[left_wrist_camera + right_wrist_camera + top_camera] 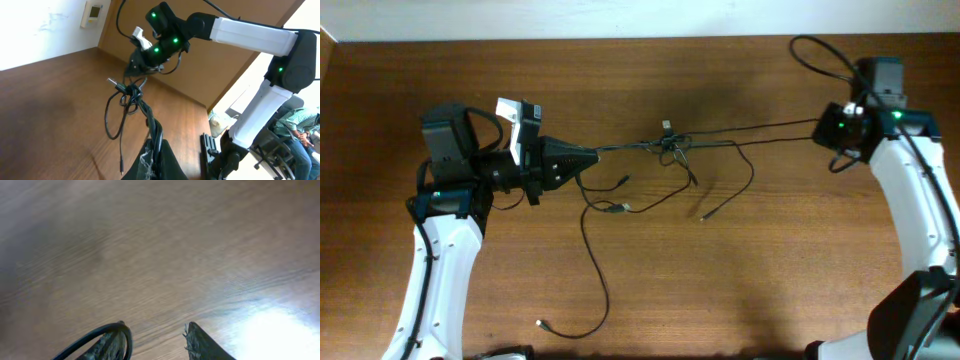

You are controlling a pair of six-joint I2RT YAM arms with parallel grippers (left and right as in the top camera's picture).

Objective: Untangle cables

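left gripper (592, 156): clenched on a strand of the cables (669, 147), left of centre | knot: centre frame, nearer this arm | strand: straight, left to right | right gripper (823, 128): far right, jaws parted, cord over one finger, part of it between

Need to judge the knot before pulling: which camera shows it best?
Left wrist: the knot is close, its loops distinct. Overhead shows the knot small, mid-table. Right wrist does not show it.
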